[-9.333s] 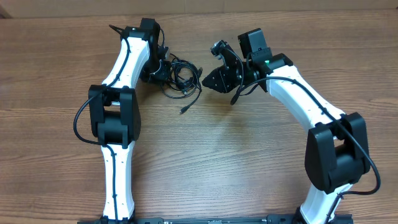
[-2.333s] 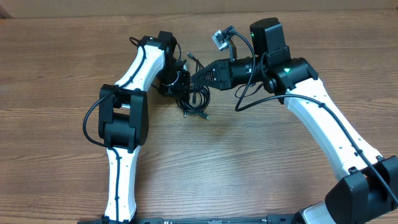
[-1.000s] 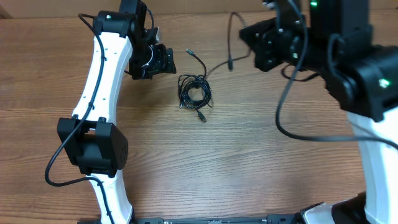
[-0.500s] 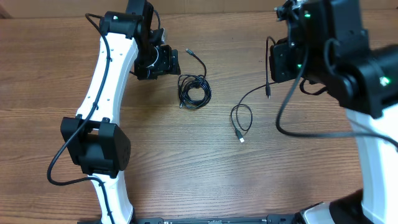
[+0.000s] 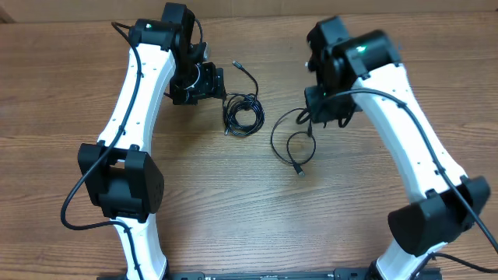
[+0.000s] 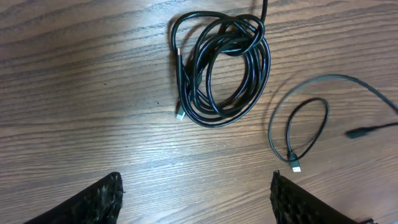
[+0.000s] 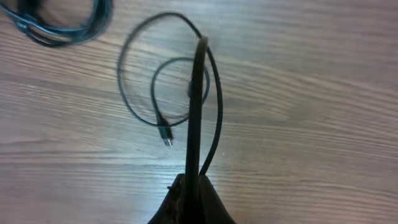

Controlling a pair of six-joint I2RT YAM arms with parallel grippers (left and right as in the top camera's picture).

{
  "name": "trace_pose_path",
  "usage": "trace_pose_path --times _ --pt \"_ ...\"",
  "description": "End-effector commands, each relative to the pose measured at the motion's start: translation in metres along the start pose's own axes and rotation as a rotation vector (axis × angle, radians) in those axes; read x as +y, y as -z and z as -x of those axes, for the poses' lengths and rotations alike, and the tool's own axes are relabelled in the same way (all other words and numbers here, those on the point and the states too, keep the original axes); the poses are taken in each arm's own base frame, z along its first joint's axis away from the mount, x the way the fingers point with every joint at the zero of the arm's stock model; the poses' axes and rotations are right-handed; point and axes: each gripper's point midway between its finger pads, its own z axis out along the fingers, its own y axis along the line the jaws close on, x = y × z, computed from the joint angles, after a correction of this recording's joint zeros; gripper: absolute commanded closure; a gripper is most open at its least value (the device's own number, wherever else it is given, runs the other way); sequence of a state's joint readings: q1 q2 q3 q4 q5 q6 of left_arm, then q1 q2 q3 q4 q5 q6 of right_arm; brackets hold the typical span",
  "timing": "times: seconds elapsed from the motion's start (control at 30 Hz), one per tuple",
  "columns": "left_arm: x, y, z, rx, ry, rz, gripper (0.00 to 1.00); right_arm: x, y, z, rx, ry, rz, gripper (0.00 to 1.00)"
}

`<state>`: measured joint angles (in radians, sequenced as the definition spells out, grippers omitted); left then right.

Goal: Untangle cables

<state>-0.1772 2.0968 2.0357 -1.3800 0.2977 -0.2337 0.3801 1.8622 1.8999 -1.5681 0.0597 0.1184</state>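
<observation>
The right gripper (image 7: pixel 189 183) is closed on a loose cable (image 7: pixel 220 106); the left gripper (image 6: pixel 196 186), wide open and empty, hangs near the coiled bundle (image 6: pixel 258 68).

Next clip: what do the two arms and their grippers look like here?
The left arm and right arm share white tubular links, bulky black joint housings and thin black wires looping alongside. A small green light shows near the right wrist. The left gripper and right gripper have black fingers.
</observation>
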Motion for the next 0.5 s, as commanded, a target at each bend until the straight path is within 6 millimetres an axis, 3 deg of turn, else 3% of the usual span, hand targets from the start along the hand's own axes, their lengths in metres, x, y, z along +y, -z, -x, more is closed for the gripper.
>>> trace_pose_path --times 0.0,0.23,0.47 --pt "0.001 -0.006 -0.001 0.012 -0.006 0.015 0.23 -0.002 -0.025 -0.007 0.04 -0.014 -0.014 0.96" --pt "0.0 -0.006 0.0 0.004 -0.008 0.014 0.23 0.017 -0.077 -0.016 0.072 -0.012 0.085 0.84" --pt "0.0 -0.006 0.001 0.0 -0.009 0.013 0.22 0.028 -0.108 -0.023 0.065 0.037 0.091 0.8"
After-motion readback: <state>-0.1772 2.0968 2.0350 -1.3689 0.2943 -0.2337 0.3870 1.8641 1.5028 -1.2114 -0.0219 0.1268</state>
